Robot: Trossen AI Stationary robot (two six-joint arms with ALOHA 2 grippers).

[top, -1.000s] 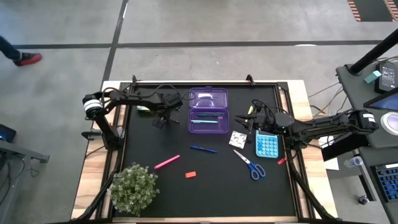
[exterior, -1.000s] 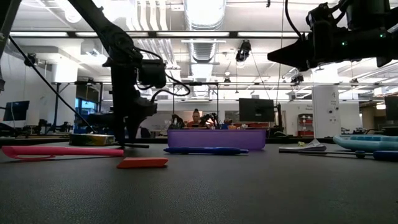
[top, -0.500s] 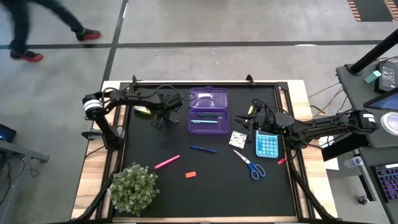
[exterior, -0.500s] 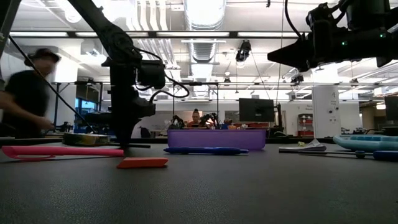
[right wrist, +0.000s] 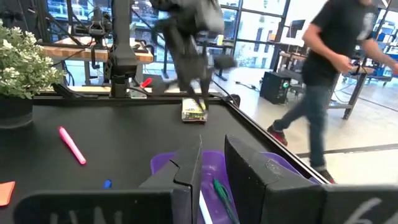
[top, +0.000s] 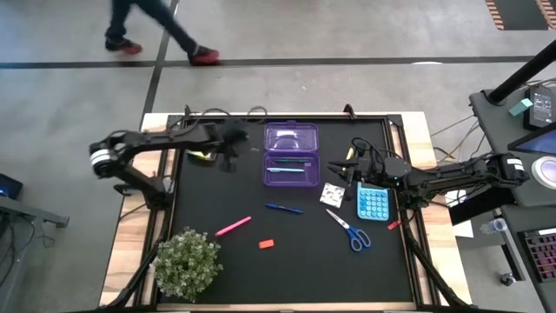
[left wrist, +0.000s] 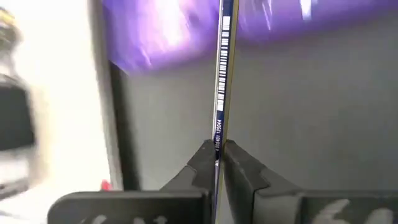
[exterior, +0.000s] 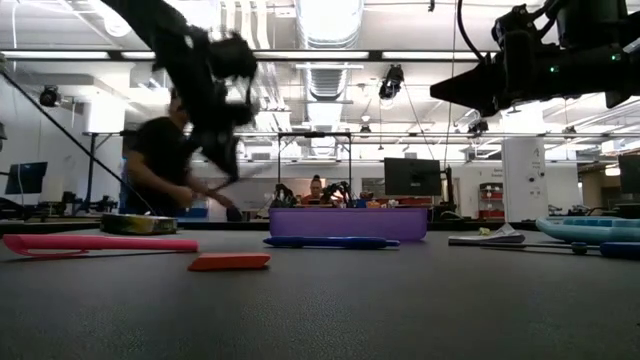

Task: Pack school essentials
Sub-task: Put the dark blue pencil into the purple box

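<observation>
While its two fingers pinch a thin pen (left wrist: 220, 93) with a barcode strip, the left gripper (top: 229, 158) hangs above the black mat (top: 287, 261) near the far left edge, just left of the purple box (top: 291, 154). Its arm reaches in from the left rim, raised and tilted in the low view, with bare mat beneath it. The crayon box (top: 201, 154) lies just beside that gripper at the mat's edge.

The right gripper (top: 354, 171) waits near the right side, its fingers a narrow gap apart and holding nothing visible.

Inside the purple box lie two thin pens. On the open mat sit the white patterned square (top: 330, 194), a calculator (top: 373, 203), scissors (top: 350, 231), a blue pen (top: 284, 208), a pink marker (top: 233, 227) and the red eraser (top: 266, 244). A potted plant (top: 186, 262) fills the near left corner.
</observation>
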